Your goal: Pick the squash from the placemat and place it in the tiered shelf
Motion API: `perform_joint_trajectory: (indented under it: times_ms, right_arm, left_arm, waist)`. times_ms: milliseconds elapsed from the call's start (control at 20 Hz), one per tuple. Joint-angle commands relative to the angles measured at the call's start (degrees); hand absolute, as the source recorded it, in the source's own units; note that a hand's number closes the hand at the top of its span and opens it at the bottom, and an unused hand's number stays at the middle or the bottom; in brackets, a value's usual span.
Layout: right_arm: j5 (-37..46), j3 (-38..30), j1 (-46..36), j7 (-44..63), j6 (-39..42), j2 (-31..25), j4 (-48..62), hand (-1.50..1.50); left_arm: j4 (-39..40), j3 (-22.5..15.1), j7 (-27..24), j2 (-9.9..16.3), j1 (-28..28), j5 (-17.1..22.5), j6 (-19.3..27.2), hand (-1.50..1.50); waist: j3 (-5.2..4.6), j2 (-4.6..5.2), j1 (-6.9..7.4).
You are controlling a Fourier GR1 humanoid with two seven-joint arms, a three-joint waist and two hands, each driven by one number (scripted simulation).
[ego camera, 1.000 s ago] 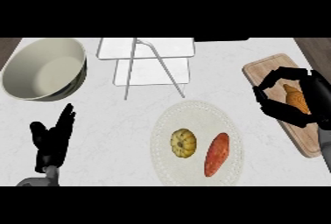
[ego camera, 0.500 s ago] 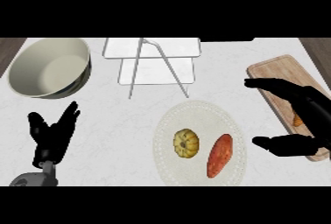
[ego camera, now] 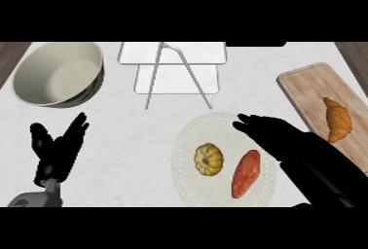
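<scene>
Right hand (ego camera: 277, 133) hovers over the right part of the white placemat (ego camera: 188, 180), fingers stretched out and holding nothing. Just left of and below its fingertips the yellow squash (ego camera: 209, 159) lies on the placemat beside a sweet potato (ego camera: 246, 173). Left hand (ego camera: 56, 151) rests open at lower left.

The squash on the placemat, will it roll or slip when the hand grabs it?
The squash looks squat and ribbed, so it probably sits flat rather than rolling. Its rounded sides might slip between fingers. The sweet potato lies close beside it, so a nudge could shift both.
</scene>
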Motion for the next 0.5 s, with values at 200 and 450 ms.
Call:
perform_joint_trajectory:
  times_ms: [200, 450]
  right_arm:
    - [13.7, 14.4, -12.6, 25.0, 2.0, 15.6, 4.3, -1.50]
    - [22.6, 20.0, -14.4, 29.7, 2.5, 22.2, 11.2, -1.50]
  left_arm:
    - [0.6, -0.9, 1.1, -1.2, 1.2, -0.3, -1.2, 0.00]
    - [2.0, 0.4, -0.1, -1.1, 1.3, 0.1, -1.8, 0.00]
  waist:
    - [-0.28, 0.30, 0.80]
    - [-0.27, 0.29, 0.53]
